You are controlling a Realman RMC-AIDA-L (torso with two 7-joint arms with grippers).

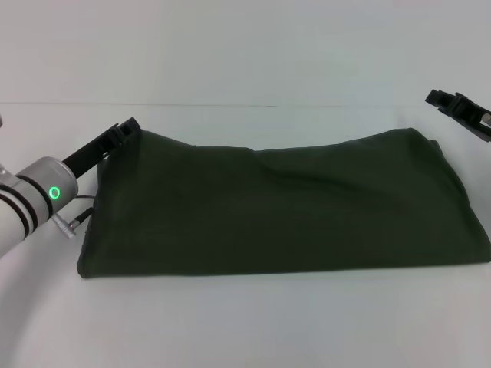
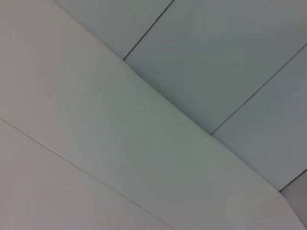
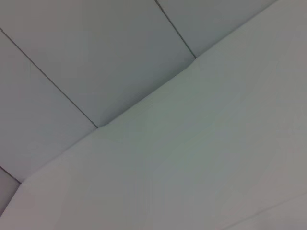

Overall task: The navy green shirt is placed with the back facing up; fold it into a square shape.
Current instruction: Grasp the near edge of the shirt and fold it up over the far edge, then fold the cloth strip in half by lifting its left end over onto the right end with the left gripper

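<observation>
The navy green shirt (image 1: 284, 207) lies on the white table (image 1: 245, 322), folded into a long dark olive band that runs from left to right, plain side up. No lettering shows. My left gripper (image 1: 125, 130) is at the shirt's far left corner, touching or just above its edge. My right gripper (image 1: 453, 102) is nearly closed and empty, above the table just beyond the shirt's far right corner and apart from the cloth. Neither wrist view shows the shirt or any fingers.
The table's far edge (image 1: 245, 105) meets a pale wall behind the shirt. The shirt's right end reaches the right edge of the head view. Both wrist views show only pale panels with thin seams (image 2: 148, 31) (image 3: 175, 28).
</observation>
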